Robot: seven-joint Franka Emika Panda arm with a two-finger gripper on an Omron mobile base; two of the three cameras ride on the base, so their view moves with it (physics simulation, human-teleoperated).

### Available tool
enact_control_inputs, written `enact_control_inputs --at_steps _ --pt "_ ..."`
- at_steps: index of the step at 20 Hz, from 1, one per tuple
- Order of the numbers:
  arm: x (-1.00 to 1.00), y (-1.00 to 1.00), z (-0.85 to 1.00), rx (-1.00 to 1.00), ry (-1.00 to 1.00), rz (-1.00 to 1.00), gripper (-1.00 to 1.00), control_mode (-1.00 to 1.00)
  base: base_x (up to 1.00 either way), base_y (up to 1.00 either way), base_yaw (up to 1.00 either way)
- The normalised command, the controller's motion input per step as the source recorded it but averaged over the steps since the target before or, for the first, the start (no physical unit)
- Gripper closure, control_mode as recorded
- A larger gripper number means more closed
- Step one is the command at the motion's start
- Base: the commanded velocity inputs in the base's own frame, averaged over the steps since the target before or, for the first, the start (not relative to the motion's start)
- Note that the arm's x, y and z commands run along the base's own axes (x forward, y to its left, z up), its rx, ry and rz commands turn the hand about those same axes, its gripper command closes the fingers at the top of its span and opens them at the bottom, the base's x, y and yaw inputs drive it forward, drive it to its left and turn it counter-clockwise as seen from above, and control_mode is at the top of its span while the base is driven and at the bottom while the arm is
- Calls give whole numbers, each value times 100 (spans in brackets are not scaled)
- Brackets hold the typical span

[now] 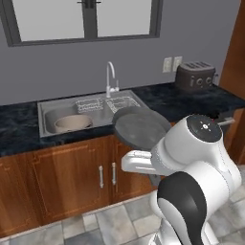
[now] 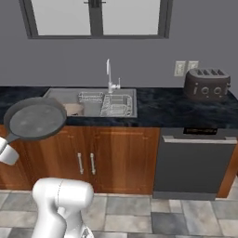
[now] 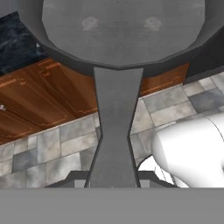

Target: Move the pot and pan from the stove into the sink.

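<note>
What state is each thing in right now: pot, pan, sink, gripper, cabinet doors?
pot: upright in the sink's left basin.
pan: held by its handle, in the air before the counter.
sink: holds the pot and a wire rack.
gripper: shut on the pan's handle.
cabinet doors: closed.

The shallow grey round frying pan (image 2: 34, 119) hangs tilted in the air — its long flat handle (image 3: 114, 131) runs down between the fingers. The deep beige pot (image 1: 72, 123) sits in the grey steel sink (image 1: 125, 98) — well beyond them.

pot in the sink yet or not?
In. The pot sits inside the sink basin's left side, below the rim. The pan is outside, held in the air before the counter.
</note>
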Motion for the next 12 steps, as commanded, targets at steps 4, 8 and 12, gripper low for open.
enact_control_inputs --at_steps 4,8,12 --pt "0 0 0 0 0 0 100 100 50 30 0" --pt "0 0 0 0 0 0 100 100 51 32 0" --pt "0 0 0 0 0 0 100 100 51 33 0"
